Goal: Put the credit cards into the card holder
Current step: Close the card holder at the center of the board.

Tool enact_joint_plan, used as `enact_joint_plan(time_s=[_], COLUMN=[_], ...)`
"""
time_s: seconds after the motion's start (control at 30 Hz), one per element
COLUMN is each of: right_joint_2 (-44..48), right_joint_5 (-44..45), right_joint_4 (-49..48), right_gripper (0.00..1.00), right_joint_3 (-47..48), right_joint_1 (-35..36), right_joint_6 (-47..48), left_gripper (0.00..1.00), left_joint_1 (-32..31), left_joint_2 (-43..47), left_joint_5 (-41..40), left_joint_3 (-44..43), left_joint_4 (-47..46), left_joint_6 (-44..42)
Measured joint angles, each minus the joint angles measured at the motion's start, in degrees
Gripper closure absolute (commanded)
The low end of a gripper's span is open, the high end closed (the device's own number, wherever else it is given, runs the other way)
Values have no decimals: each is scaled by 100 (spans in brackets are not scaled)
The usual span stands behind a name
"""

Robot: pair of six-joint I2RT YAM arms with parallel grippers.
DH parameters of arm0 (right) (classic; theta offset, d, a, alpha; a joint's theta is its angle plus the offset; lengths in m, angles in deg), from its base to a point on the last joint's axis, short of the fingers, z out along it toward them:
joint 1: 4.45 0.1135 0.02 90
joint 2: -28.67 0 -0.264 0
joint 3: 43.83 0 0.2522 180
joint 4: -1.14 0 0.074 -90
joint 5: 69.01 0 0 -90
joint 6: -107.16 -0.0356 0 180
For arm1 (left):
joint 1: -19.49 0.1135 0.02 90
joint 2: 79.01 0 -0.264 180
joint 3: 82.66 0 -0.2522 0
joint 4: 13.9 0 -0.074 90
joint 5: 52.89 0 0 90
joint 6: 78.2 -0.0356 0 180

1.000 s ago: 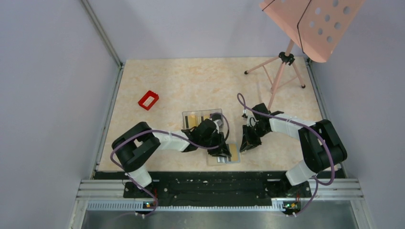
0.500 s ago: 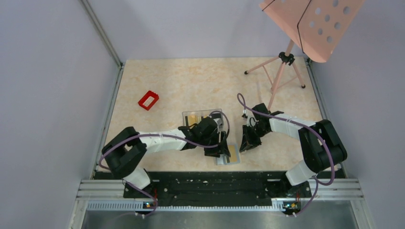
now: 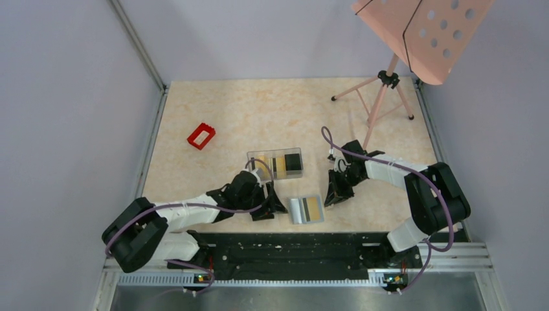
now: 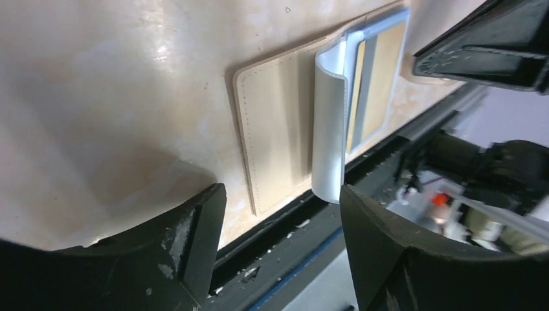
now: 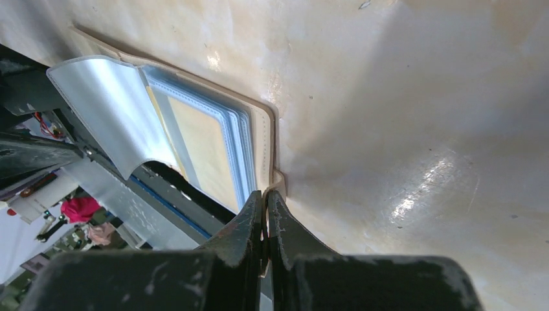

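The tan card holder [image 3: 306, 209] lies open near the table's front edge, with a yellow-gold card [image 3: 314, 207] in its clear sleeve. In the left wrist view its tan flap [image 4: 272, 142] lies flat, a light blue leaf [image 4: 327, 123] curls up, and the gold card [image 4: 382, 84] shows beyond. My left gripper [image 3: 277, 205] is open and empty just left of the holder. My right gripper [image 3: 331, 197] is shut on the holder's small tab [image 5: 277, 180] at its right edge. More cards, yellow [image 3: 280, 163] and black [image 3: 293, 162], lie in the clear box [image 3: 256, 159].
A small red frame [image 3: 201, 136] lies at the left. A pink music stand [image 3: 382, 97] stands at the back right. The black front rail [image 3: 291, 249] runs close below the card holder.
My left arm has drawn back to the left, off the card holder, which now lies uncovered. The clear box is now mostly uncovered too. The right gripper has not moved.
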Motion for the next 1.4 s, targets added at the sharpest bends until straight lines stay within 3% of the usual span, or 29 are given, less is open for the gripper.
enact_joint_plan(time_s=[0.23, 0.5, 0.97, 1.27, 1.4], right_joint_2=[0, 0, 0, 0, 0], right_joint_5=[-15, -20, -26, -68, -240], right_joint_4=[4, 17, 17, 11, -37], right_gripper=[100, 100, 100, 100, 100], right_joint_3=[0, 0, 0, 0, -4], right_joint_1=[0, 0, 0, 0, 0], right_joint_6=[7, 13, 11, -11, -133], left_gripper=[29, 41, 43, 52, 53], left_joint_1=[457, 481, 153, -321, -455], left_joint_2=[-57, -1032, -1163, -3112, -3442], left_joint_5=[529, 1228, 1690, 2068, 2175], left_joint_3=[557, 557, -358, -1027, -1274], left_joint_4=[-1016, -2371, -2828, -3904, -4319], left_joint_6=[328, 579, 529, 909, 1071])
